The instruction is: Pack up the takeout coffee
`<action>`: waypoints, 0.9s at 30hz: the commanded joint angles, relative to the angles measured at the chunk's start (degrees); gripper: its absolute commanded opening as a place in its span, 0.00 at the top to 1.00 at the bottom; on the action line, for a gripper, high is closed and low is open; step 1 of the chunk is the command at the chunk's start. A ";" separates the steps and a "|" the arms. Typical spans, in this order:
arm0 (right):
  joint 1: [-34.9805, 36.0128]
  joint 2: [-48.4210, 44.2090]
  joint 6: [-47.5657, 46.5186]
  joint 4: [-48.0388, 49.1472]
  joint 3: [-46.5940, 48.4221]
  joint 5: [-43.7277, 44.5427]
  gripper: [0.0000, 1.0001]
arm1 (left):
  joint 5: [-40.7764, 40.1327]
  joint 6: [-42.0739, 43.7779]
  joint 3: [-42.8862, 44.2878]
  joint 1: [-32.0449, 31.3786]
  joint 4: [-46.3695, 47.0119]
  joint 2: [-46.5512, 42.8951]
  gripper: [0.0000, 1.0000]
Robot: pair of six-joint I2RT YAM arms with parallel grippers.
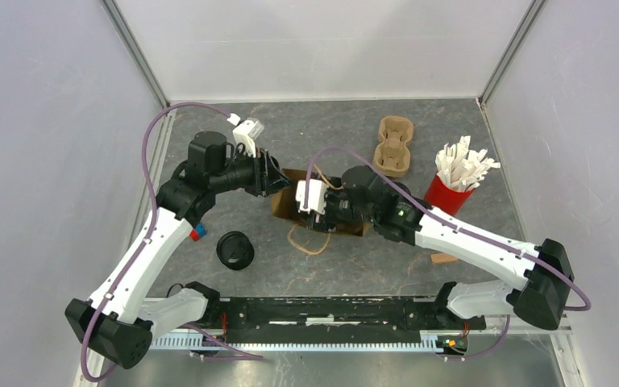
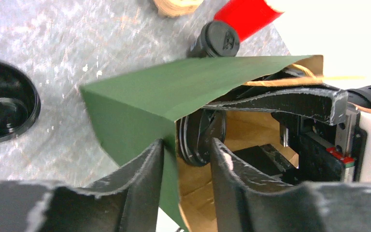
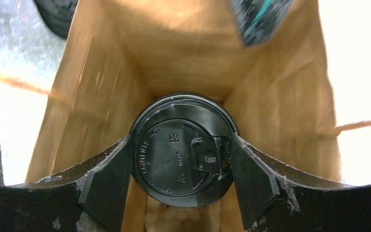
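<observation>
Bag (image 2: 140,96): green outside, brown inside, standing mid-worktop (image 1: 355,258) with its mouth open upward.

Cup (image 3: 181,164): we find it inside the bag, low between the brown walls, with its black lid facing up toward the right wrist camera.

Right fingers (image 3: 113,174): reaching down into the bag. We see one finger on each side of the lid, both touching its rim. We record them as grasping the cup.

Left fingers (image 2: 149,169): at the left edge of the bag's mouth, straddling the wall. One finger is outside against the green face and the other is inside the bag. We see a clear gap between them and the wall is not pinched, so we record them as released.

Second cup (image 1: 234,250): on the worktop, near and left of the bag, and clear of it. We see only its round black top.

Third cup (image 2: 217,41): just beside the red cup (image 1: 445,195), right of the bag. We can make it out only in the left wrist view.

The red cup holds white packets (image 1: 463,165).

Carrier (image 1: 393,145): tan pulp, lying far and right of the bag.
</observation>
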 commanded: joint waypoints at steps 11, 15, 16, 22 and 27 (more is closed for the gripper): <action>4.78 -5.55 -3.22 8.59 -11.09 8.13 0.28 | -4.68 -3.72 2.09 -0.02 -18.22 -7.12 0.33; 5.30 -4.87 -3.84 8.27 -10.33 9.21 0.28 | -5.28 -2.31 0.51 -0.01 -20.52 -7.79 0.32; 5.41 -4.80 -4.02 8.10 -10.32 9.31 0.28 | -5.06 -2.04 0.03 -0.08 -20.49 -7.76 0.32; 6.53 -4.74 -4.84 5.65 -11.02 8.77 0.28 | -5.12 -0.99 0.08 -0.01 -17.75 -5.25 0.34; 7.53 -5.31 -5.05 4.54 -12.29 9.41 0.28 | -3.32 -1.18 -0.58 -0.04 -17.10 -4.58 0.47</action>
